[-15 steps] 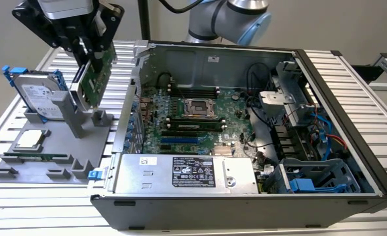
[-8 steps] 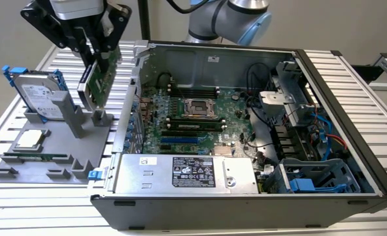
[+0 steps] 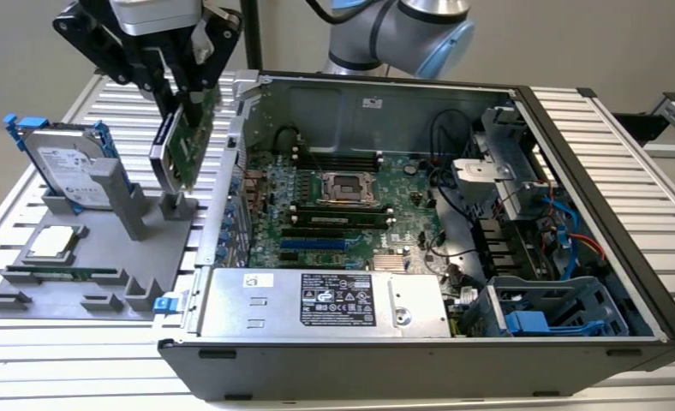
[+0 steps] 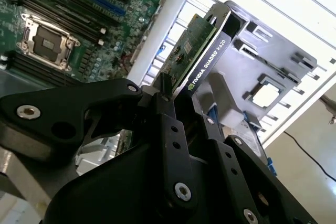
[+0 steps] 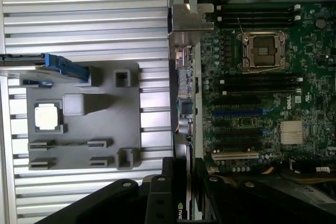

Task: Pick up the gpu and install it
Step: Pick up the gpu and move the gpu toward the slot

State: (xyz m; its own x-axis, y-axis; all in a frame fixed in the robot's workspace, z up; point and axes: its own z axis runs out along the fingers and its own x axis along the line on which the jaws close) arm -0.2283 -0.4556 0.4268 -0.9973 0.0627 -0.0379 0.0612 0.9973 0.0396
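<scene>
My hand (image 3: 184, 86) is clenched on the upper edge of the gpu (image 3: 189, 141), holding it on edge and slightly tilted over the grey holder tray (image 3: 98, 287), just beside the open computer case (image 3: 314, 360). I judge that this edgewise grip suits a motherboard (image 3: 337, 205) slot. Tray and case sit on a ribbed metal desk (image 3: 612, 120), with a plain wall behind.

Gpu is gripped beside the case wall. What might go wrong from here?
1. The gripper holds the gpu by one edge and it hangs tilted, so it may slip or pivot.
2. Its lower end is close to the holder post and the case wall; it might snag either.
3. A tilted card may miss the motherboard slot.
</scene>
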